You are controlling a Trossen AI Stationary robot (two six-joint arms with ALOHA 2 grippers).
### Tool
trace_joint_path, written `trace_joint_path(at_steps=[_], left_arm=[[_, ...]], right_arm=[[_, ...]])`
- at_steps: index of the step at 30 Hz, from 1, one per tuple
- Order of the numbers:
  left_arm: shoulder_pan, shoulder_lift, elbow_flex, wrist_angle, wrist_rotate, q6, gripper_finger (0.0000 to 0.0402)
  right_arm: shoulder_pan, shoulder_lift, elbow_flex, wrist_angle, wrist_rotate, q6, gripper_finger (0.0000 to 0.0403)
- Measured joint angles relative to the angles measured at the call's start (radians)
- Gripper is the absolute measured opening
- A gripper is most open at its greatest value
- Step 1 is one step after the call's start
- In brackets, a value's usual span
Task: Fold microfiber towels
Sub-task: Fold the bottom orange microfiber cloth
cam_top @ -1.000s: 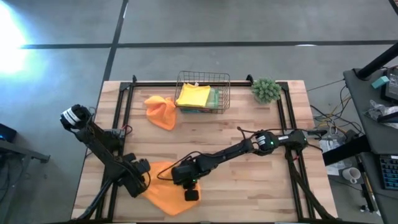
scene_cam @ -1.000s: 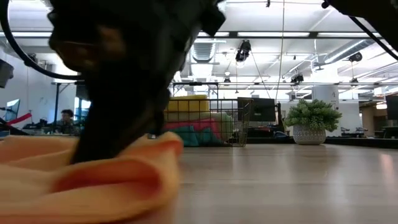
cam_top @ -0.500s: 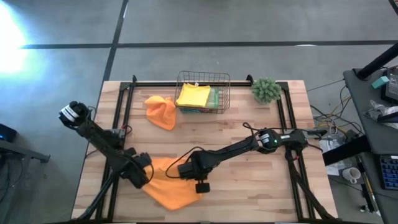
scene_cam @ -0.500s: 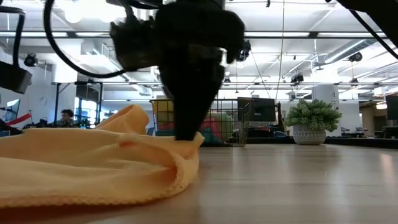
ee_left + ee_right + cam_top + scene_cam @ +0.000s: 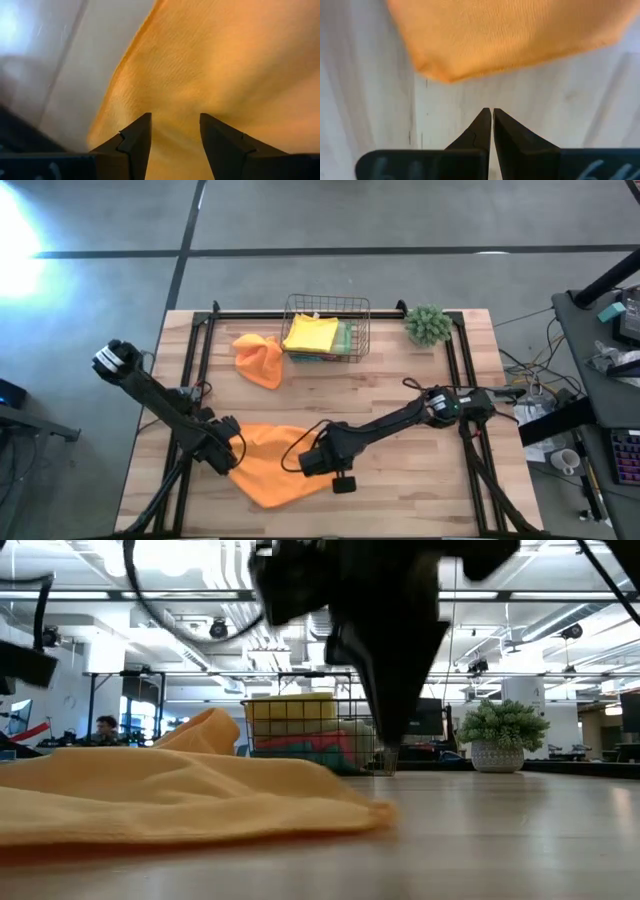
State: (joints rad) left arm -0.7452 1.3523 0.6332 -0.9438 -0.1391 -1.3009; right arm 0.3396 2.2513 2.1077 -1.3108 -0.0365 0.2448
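Note:
An orange microfiber towel (image 5: pixel 275 470) lies spread low on the near left of the table (image 5: pixel 400 390); it also shows in the low view (image 5: pixel 170 795). My left gripper (image 5: pixel 225 452) points down over its left edge, open, with cloth (image 5: pixel 200 60) below the fingers. My right gripper (image 5: pixel 343 483) hangs shut above bare wood just right of the towel's right corner (image 5: pixel 445 75), touching nothing. A second orange towel (image 5: pixel 258 358) lies crumpled beside the wire basket (image 5: pixel 327 328), which holds a yellow towel on top of others. My left gripper (image 5: pixel 175 117) stands open, pointing down at the towel's left part (image 5: pixel 165 85), one finger on each side of a strip of cloth. I cannot tell whether the fingertips touch the cloth. The towel lies flat on the table.
The basket (image 5: pixel 310 735) stands at the far middle, with the crumpled orange towel (image 5: pixel 205 730) to its left. A small green plant (image 5: pixel 428 324) sits at the far right. Bare wood lies between the basket and the near towel, and over the table's right half.
My right gripper, shut throughout, has swept across the orange towel toward the table's right edge, come off its right corner and risen. The towel's raised fold has gone with it and now lies flat and spread out. My left gripper has shifted slightly toward the far edge.

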Motion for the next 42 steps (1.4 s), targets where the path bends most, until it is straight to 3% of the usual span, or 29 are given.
trace_joint_path(at_steps=[11, 17, 22, 25, 31, 36, 42], left_arm=[[-0.027, -0.162, 0.101, 0.043, -0.03, 0.001, 0.0152], [-0.058, -0.109, 0.176, 0.208, -0.086, 0.096, 0.0152], [-0.069, -0.003, 0.264, 0.272, -0.098, 0.145, 0.0152], [-0.073, 0.076, 0.332, 0.272, -0.09, 0.173, 0.0152], [-0.084, 0.227, 0.481, 0.27, -0.059, 0.184, 0.0152], [-0.097, 0.33, 0.593, 0.271, -0.059, 0.168, 0.0152], [-0.117, 0.443, 0.678, 0.266, -0.056, 0.034, 0.0152]], right_arm=[[0.113, -0.228, -0.113, 0.013, 0.192, 0.134, 0.0011], [0.199, -0.4, -0.317, 0.026, 0.298, 0.315, 0.0011], [0.245, -0.528, -0.482, 0.207, 0.309, 0.391, 0.0011], [0.257, -0.565, -0.558, 0.307, 0.31, 0.347, 0.0011], [0.267, -0.584, -0.662, 0.338, 0.287, 0.309, 0.0011], [0.265, -0.574, -0.716, 0.45, 0.215, 0.146, 0.0016], [0.264, -0.574, -0.782, 0.689, 0.204, -0.061, 0.0045]])
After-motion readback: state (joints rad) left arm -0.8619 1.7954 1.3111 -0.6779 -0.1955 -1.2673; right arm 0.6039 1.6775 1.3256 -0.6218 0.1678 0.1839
